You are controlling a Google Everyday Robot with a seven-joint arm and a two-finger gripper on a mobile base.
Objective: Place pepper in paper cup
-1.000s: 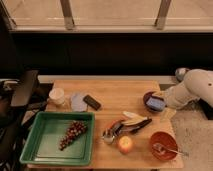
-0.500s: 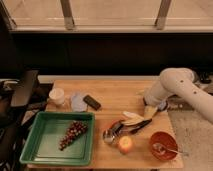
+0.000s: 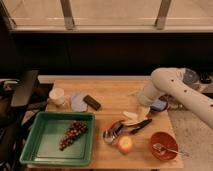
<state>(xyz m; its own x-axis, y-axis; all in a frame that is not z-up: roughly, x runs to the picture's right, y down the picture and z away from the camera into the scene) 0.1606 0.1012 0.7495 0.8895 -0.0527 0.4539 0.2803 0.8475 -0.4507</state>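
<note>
The white paper cup (image 3: 56, 96) stands upright at the table's back left corner. The slim red-orange pepper (image 3: 115, 125) lies near the table's middle, beside a metal scoop, partly covered by other items. My white arm reaches in from the right, and its gripper (image 3: 142, 106) hangs over the table's right-middle. It is above and to the right of the pepper and far from the cup. Nothing shows in the gripper.
A pale-blue plate (image 3: 78, 102) and a dark block (image 3: 92, 102) lie by the cup. A green tray (image 3: 40, 150) with grapes sits front left. A banana (image 3: 136, 117), black-handled tool (image 3: 140, 127), round orange-yellow fruit (image 3: 125, 144), orange bowl (image 3: 170, 139) and blue bowl (image 3: 160, 105) crowd the right.
My arm has swung left from the table's right edge toward the middle, with the gripper now over the banana and blue bowl area. The objects have not moved.
</note>
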